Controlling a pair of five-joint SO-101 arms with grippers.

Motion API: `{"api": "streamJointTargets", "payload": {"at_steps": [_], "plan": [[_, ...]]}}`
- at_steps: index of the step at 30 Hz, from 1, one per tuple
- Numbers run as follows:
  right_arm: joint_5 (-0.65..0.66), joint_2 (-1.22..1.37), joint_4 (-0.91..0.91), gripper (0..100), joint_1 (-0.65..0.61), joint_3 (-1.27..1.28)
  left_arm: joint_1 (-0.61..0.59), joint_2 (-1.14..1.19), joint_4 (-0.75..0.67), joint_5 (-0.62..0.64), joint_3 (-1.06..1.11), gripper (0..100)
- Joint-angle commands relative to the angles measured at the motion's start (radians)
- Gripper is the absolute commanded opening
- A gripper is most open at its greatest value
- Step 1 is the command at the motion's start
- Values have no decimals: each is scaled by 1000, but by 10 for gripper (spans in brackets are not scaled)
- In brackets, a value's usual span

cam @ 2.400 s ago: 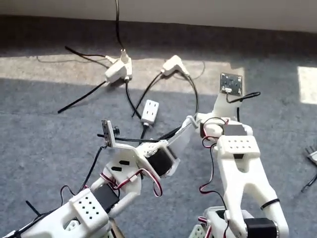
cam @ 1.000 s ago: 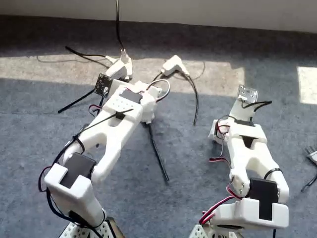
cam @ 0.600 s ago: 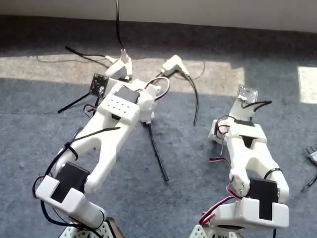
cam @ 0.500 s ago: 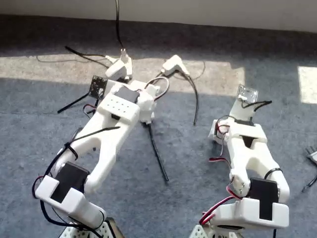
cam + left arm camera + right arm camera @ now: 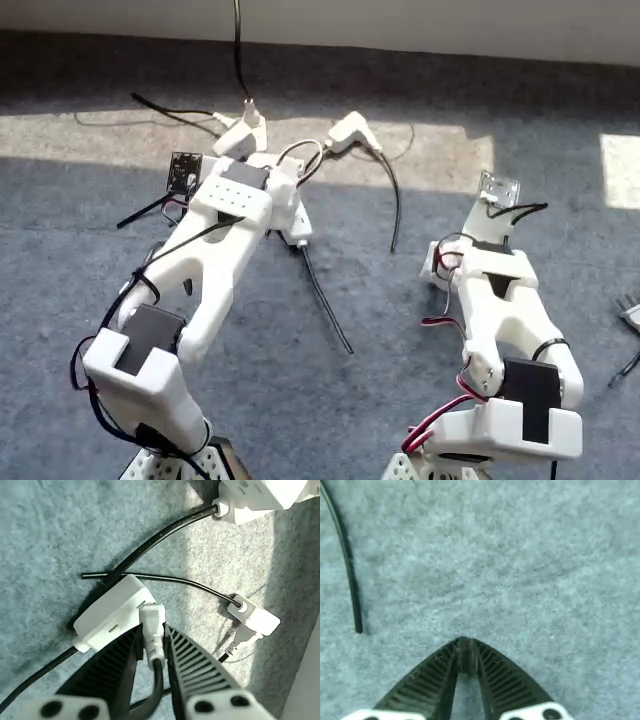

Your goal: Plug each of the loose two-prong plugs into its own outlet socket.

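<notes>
My left gripper [image 5: 152, 631] is shut on a white two-prong plug [image 5: 152, 619]. The plug's front presses against the face of a small white outlet block [image 5: 111, 613] lying on the carpet, and its prongs are hidden. From above, the left arm [image 5: 232, 215] stretches over that block [image 5: 299, 229]. A white piece [image 5: 253, 621] on a thin black cable lies farther off, joined to another white corded piece. Another white outlet block [image 5: 260, 494] on a thick black cord lies farther off. My right gripper [image 5: 464, 644] is shut on nothing, low over bare carpet, with the right arm [image 5: 495, 300] folded back.
Two white outlet blocks [image 5: 240, 140] [image 5: 351, 130] lie at the back in a sunlit strip, with black cords trailing from them. A loose black cable end [image 5: 351, 580] lies near my right gripper. Another plug [image 5: 630, 312] lies at the right edge.
The left arm unfolded and reached out over the small outlet block, while the right arm drew back and folded. In the last half second the left arm shifted slightly left and the block's black cord swung right.
</notes>
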Motion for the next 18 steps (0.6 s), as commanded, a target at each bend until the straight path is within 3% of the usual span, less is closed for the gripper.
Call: {"api": "streamJointTargets", "payload": {"at_steps": [1, 9, 18], "plan": [[-9, -4, -16, 8, -15, -42, -10, 4, 6, 9, -35, 7], [-8, -4, -16, 8, -15, -42, -12, 4, 23, 43, -25, 7], [-6, -4, -18, 8, -15, -44, -15, 4, 210, 44, -85, 7]]}}
